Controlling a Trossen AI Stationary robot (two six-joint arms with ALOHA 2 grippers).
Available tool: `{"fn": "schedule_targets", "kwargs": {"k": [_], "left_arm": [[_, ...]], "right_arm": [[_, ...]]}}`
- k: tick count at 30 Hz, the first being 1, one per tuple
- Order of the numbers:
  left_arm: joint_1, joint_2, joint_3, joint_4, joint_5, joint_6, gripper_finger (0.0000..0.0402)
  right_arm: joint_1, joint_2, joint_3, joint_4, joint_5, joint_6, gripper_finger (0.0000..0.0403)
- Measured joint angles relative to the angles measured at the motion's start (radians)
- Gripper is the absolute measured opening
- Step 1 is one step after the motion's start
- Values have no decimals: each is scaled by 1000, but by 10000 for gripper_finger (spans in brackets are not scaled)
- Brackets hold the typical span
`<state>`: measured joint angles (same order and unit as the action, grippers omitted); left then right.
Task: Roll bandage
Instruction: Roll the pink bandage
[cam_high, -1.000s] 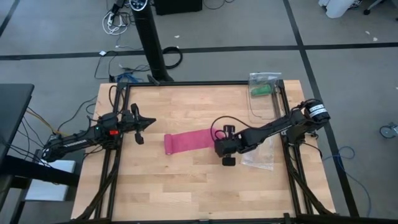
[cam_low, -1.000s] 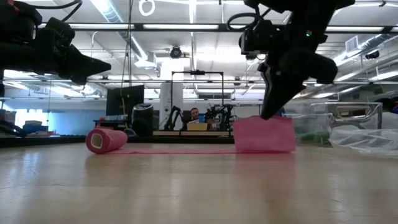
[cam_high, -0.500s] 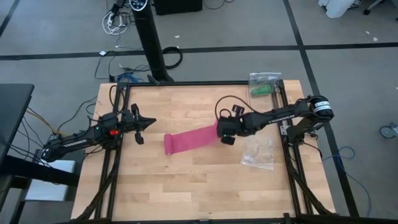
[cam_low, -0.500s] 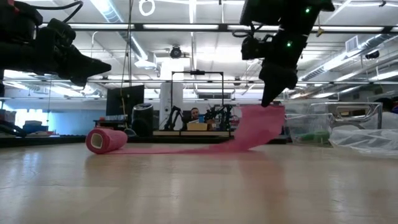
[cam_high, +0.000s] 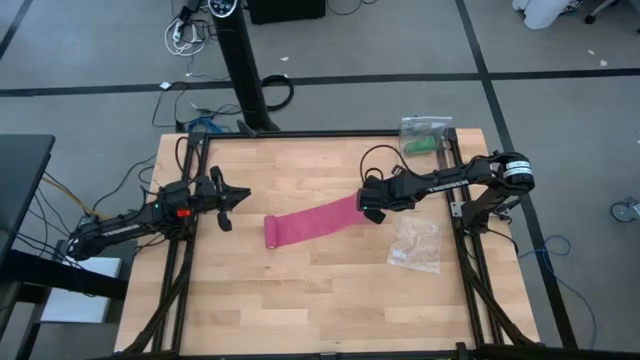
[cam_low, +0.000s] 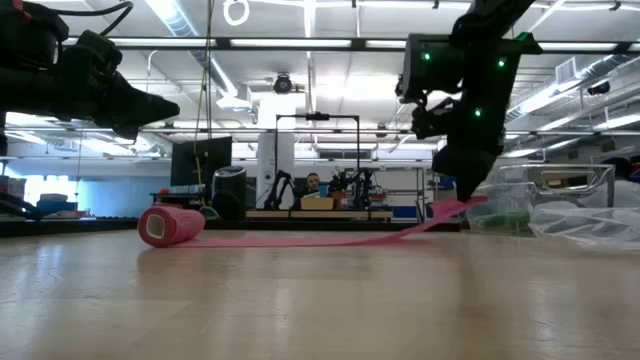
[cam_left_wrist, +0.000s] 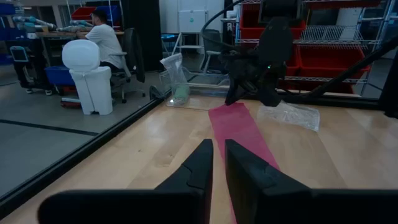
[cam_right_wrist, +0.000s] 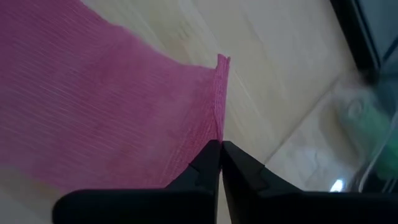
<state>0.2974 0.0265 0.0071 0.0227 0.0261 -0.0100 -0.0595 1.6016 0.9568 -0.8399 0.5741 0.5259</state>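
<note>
The magenta bandage (cam_high: 315, 220) lies as a strip across the table's middle. Its rolled end (cam_low: 168, 226) rests on the wood at the left, and its free end is raised a little at the right. My right gripper (cam_high: 368, 212) is shut on that free end, seen close in the right wrist view (cam_right_wrist: 217, 149). My left gripper (cam_high: 228, 205) hovers level to the left of the roll and touches nothing. Its fingers (cam_left_wrist: 205, 158) stand a narrow gap apart and point along the strip (cam_left_wrist: 239, 130). My right gripper pinches the bandage's free end edge (cam_right_wrist: 215, 132) between its two fingertips. It comes slanting down from the table's right. The end (cam_low: 455, 208) is held just above the wood. From there the strip slopes down onto the table and runs nearly straight to the roll.
A clear crinkly plastic bag (cam_high: 415, 245) lies right of the bandage's end. A second bag with a green roll (cam_high: 422, 145) sits at the far right corner. The black frame rail (cam_high: 450, 180) runs along the table's right side. Bare wood lies toward the near edge.
My right gripper has carried the bandage's free end toward the table's far edge and a little right, turning as it went. The end first hung as a folded flap, then rose. It now sits low with the strip drawn out long. The rolled end has stayed in place.
</note>
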Motion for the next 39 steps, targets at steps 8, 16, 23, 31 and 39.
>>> {"fn": "schedule_targets", "kwargs": {"k": [8, 16, 23, 31, 39], "left_arm": [[0, 0, 0, 0, -23, -29, 73], [0, 0, 0, 6, 75, -92, 88], [-1, 0, 0, 34, 278, -230, 90], [-86, 0, 0, 38, 346, -267, 90], [-235, 58, 0, 31, 255, -390, 90]], "right_arm": [[3, 0, -4, -33, -26, 53, 68], [6, 0, -4, -34, -26, 33, 154], [7, 0, -4, 9, -29, -55, 209], [33, -4, -3, 111, -89, -146, 212], [44, -40, -3, 217, -103, -207, 213]]}}
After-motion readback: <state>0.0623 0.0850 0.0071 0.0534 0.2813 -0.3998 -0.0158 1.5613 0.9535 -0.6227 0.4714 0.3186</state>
